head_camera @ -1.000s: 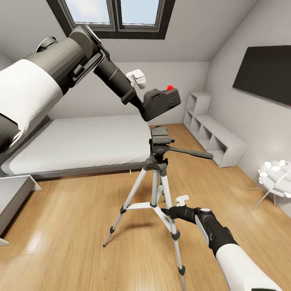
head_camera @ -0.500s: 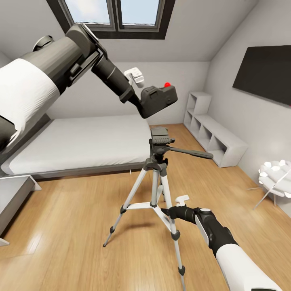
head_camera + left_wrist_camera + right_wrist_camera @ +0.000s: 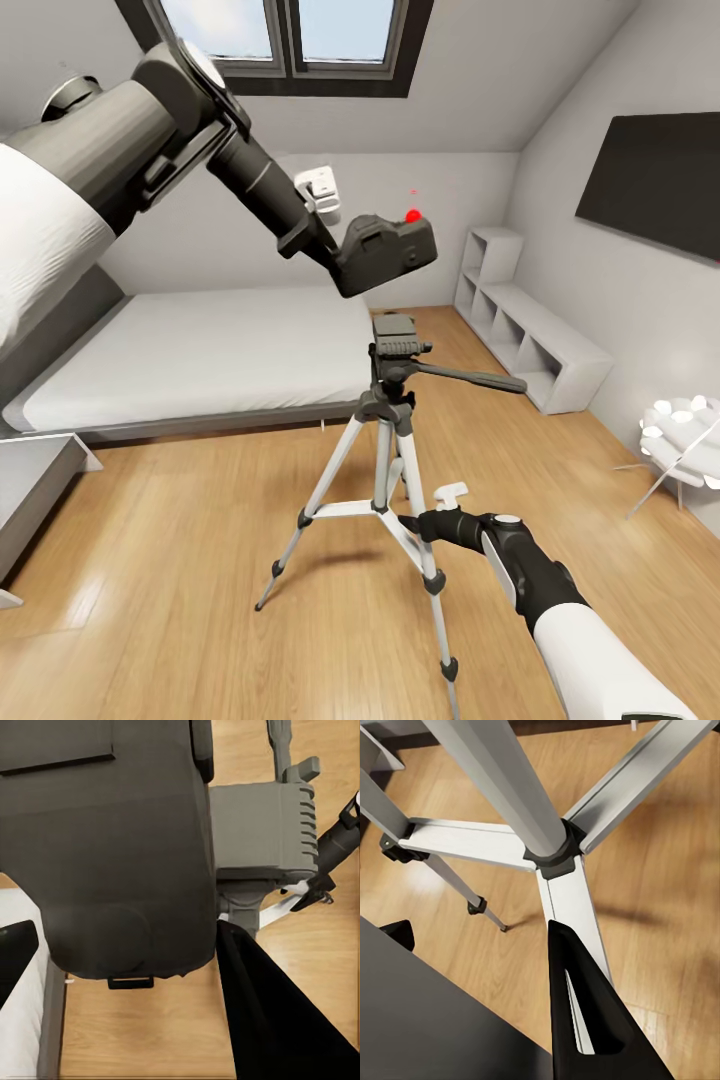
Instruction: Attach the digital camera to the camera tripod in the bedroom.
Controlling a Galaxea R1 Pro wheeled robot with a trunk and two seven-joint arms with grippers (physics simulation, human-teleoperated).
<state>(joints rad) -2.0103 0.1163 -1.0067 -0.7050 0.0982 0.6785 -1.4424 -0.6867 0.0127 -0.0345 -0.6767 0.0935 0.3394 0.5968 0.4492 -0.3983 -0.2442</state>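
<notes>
Nearest, the right end effector sits low beside the camera tripod, close to the brace that joins the silver legs. The right wrist view shows one dark finger lying over a brace arm just below the centre hub; whether it is parted or pressed together I cannot tell, and nothing seems to be gripped.

The tripod stands upright on the wood floor in the middle of the room, its three feet spread and its black head bare, with the pan handle reaching to the right.

Above and slightly left of that head, the left end effector is clamped on the digital camera, which is held in the air, tilted, red button uppermost. A clear gap separates camera and head. In the left wrist view the camera's body sits beside the head plate, not squarely over it.

Beyond lies the bed.

So the pickup and carry look done; what seems left is aligning the camera, lowering it onto the head and letting go.
</notes>
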